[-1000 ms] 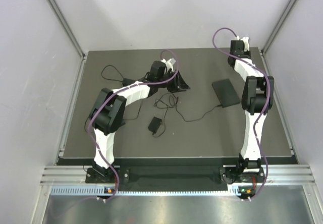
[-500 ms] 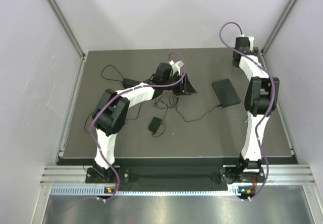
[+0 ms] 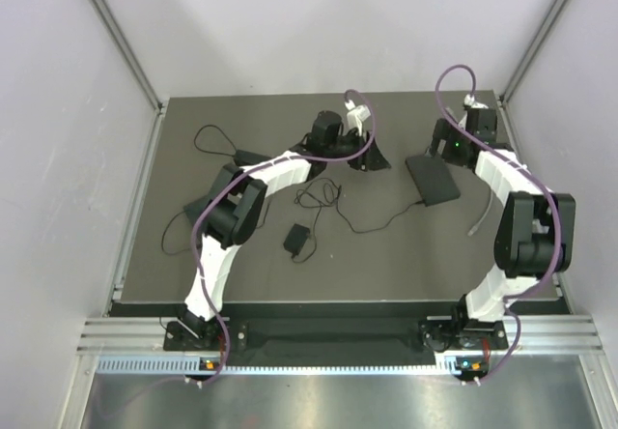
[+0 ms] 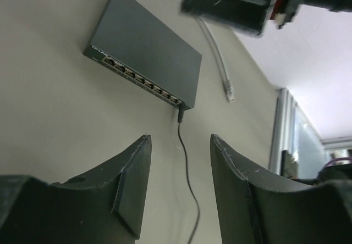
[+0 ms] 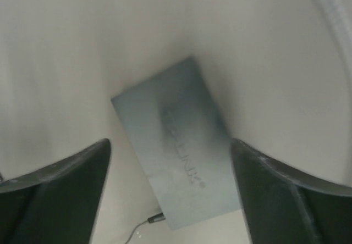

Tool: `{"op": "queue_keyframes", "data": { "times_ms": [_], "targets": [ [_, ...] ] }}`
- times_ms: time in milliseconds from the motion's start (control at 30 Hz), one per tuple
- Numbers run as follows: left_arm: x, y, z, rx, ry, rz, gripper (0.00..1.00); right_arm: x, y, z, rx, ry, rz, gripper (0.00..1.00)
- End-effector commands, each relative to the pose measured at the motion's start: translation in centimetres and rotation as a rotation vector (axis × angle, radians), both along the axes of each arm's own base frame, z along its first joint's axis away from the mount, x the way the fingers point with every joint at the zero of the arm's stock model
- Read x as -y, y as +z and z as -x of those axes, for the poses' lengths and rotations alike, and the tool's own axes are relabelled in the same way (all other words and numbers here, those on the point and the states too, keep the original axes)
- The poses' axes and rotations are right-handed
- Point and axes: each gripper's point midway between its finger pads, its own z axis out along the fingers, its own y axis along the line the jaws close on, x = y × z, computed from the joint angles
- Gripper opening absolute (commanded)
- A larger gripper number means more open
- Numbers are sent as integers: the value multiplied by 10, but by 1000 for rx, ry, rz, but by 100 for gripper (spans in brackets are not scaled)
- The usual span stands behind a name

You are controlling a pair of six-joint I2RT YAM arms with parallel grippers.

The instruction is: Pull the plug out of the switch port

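The counter (image 3: 483, 274) is a dark mat w/ both arms bolted at its near edge. The left arm (image 3: 280, 170) stretches toward the far edge, approx the middle. The right arm (image 3: 526, 226) curls round by the right edge and back in toward the far right corner.

The switch (image 3: 432, 178), a flat dark box, lies in the far right part of the counter, a row of ports along its long left side. The right claw (image 5: 169, 145) hangs over it, fingers spread wide, nothing btwn them; that view is blurred. The left claw (image 4: 180, 145) sits just left of the switch, pointed at the port side, jaws apart and holding nothing.

A black lead (image 4: 184, 145) is plugged in at the switch's near left corner and trails off toward the middle of the counter. A black adapter (image 3: 296, 239) sits nr the middle.

A white cable (image 4: 215, 51) runs along the mat btwn the switch and the right edge. Its plug (image 4: 230, 94) lies loose on the mat, out of any port, apart from the switch, off the switch's near right corner.
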Motion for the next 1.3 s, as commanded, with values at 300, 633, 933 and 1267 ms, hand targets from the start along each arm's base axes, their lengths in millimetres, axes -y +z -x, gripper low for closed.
{"op": "queue_keyframes", "data": {
  "times_ms": [300,633,933,1267],
  "targets": [
    [27,-15,31,184,-124,-37,52,-2,-49,-18,-61,120,-48,100],
    [24,-24,34,188,-110,-52,52,6,-58,-5,-86,67,-27,100],
    [25,-27,36,178,-121,-42,52,12,-48,6,-100,41,8,93],
    [23,-34,31,159,-113,-44,52,1,-56,6,-125,75,-19,82]
  ]
}}
